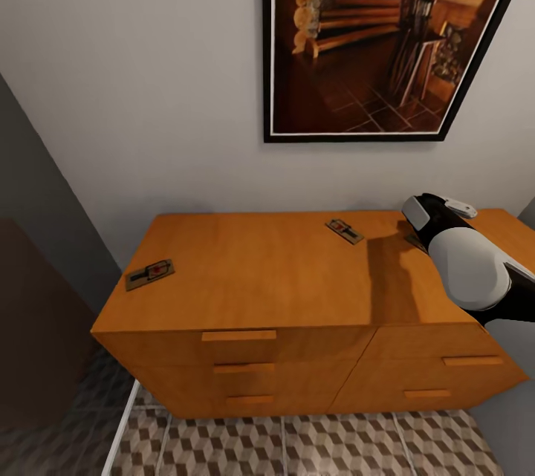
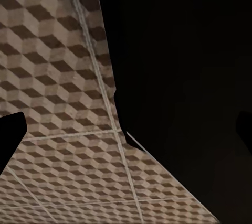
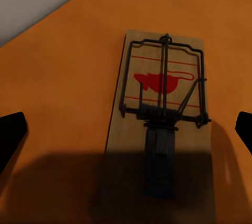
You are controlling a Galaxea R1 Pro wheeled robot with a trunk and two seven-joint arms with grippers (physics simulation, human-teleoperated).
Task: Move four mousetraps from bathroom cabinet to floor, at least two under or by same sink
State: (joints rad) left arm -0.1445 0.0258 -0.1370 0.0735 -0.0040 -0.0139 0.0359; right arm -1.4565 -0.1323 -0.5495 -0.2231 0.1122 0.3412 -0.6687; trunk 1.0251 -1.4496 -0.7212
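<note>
Directly beneath the wide-open right gripper [image 3: 126, 129], a mousetrap [image 3: 157, 124] lies flat on the cabinet [image 1: 253, 275] top's far right. Light, rigid, thin: its board edges should be pinched, wires avoided. Left gripper is wide open too.

Black-framed staircase picture [image 1: 371, 38] on pale grey wall [image 1: 148, 90]

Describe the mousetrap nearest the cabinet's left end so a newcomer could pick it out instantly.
Start at the wide orange-brown cabinet standing against the wall below the framed staircase picture. On its top, close to the left edge, lies a small flat mousetrap. It sits alone at that end, whereas two other mousetraps lie near the back edge, close to the right arm.
</note>
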